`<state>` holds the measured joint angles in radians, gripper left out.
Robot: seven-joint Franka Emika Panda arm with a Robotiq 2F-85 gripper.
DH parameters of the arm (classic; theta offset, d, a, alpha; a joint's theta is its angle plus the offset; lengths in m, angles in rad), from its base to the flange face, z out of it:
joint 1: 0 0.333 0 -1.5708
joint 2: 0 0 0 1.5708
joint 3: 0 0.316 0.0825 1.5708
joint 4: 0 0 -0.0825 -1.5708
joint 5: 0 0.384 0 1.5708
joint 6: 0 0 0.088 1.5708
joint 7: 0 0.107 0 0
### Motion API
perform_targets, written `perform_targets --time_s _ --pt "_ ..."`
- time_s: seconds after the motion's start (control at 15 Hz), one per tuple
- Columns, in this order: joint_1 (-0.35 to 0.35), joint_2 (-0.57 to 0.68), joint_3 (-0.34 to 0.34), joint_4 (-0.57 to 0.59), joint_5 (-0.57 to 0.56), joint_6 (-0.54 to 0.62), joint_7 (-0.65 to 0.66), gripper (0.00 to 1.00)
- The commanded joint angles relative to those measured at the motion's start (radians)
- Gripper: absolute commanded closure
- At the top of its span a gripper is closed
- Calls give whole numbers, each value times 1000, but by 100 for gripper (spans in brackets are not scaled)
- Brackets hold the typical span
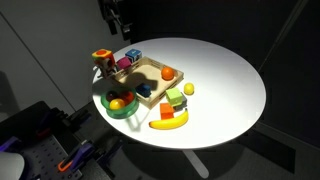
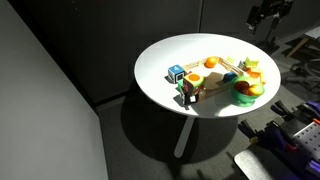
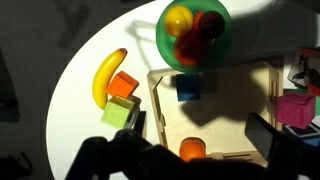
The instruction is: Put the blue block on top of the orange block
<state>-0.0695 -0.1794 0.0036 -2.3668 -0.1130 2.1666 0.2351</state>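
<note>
The blue block (image 3: 188, 88) is a dark navy cube lying inside the wooden tray (image 3: 235, 100), near the tray's edge toward the green bowl. It also shows in an exterior view (image 1: 143, 88). The orange block (image 3: 123, 86) sits on the white table outside the tray, between the banana and the green block (image 3: 119, 113); in an exterior view (image 1: 171, 112) it lies next to the banana. My gripper (image 3: 197, 138) is open and empty, well above the tray, and both fingers show only as dark silhouettes. It hangs high over the table's far edge in both exterior views (image 1: 120, 22) (image 2: 268, 12).
A round orange fruit (image 3: 191, 149) lies in the tray below my gripper. A green bowl (image 3: 165, 45) with fruit stands beside the tray. A banana (image 3: 108, 76) lies by the orange block. A magenta block (image 3: 294, 108) is at the tray's other side. The round table's edge (image 1: 250, 120) is close.
</note>
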Motion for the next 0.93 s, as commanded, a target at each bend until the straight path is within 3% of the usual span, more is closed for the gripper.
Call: perform_targets --time_s 0.0,0.33,0.87 --pt "5 0 -5 1 -1 -2 0 0" --pt "5 0 -5 1 -1 -2 0 0" --pt "2 152 -24 75 -10 2 -39 0"
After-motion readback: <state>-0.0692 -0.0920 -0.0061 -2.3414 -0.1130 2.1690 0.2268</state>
